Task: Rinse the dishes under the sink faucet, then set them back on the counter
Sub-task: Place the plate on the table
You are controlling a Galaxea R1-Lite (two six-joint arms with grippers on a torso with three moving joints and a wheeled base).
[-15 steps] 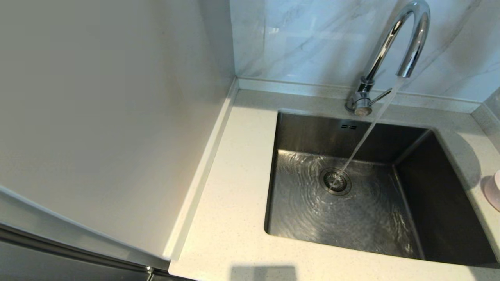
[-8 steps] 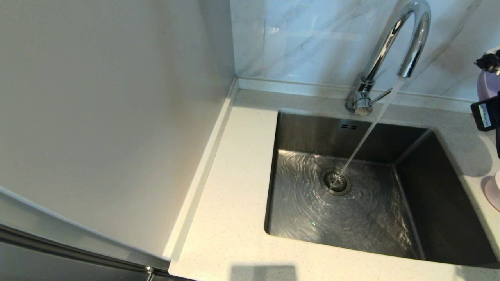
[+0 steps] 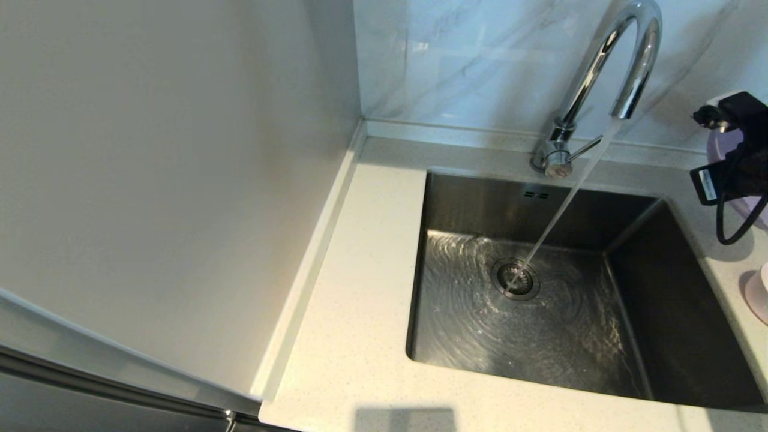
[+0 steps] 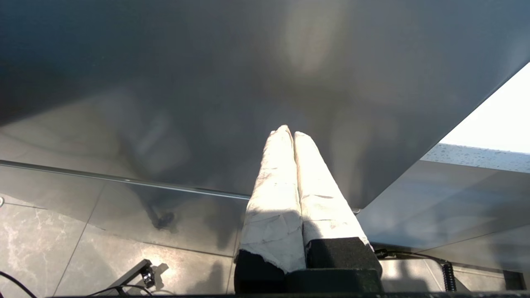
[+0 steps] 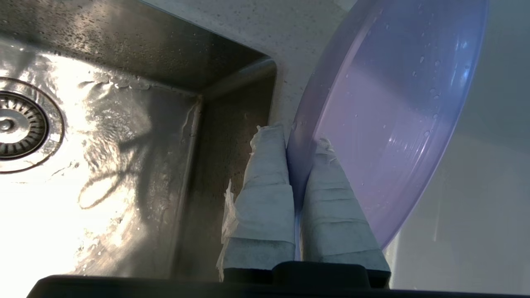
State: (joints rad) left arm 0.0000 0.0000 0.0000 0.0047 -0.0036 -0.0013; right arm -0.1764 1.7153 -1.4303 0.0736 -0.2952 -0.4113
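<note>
The right hand (image 5: pixel 296 145) pinched the rim of the lilac plate (image 5: pixel 393 116), one wrapped finger on each face, and held it on edge, beaded with droplets. A second earlier the head view showed no arm at all; half a second back the hand had just appeared at the right edge, and now it had pushed further in, above the bench (image 3: pixel 360 288) beside the sink (image 3: pixel 672 300), near the faucet (image 3: pixel 624 54). Water ran from the spout onto the drain (image 3: pixel 515 279). That suggested the plate was being lowered to the bench, already rinsed. A pink dish (image 3: pixel 761 294) sat at the bench's right edge. The left hand (image 4: pixel 293 136) hung below, fingers pressed together, empty.
</note>
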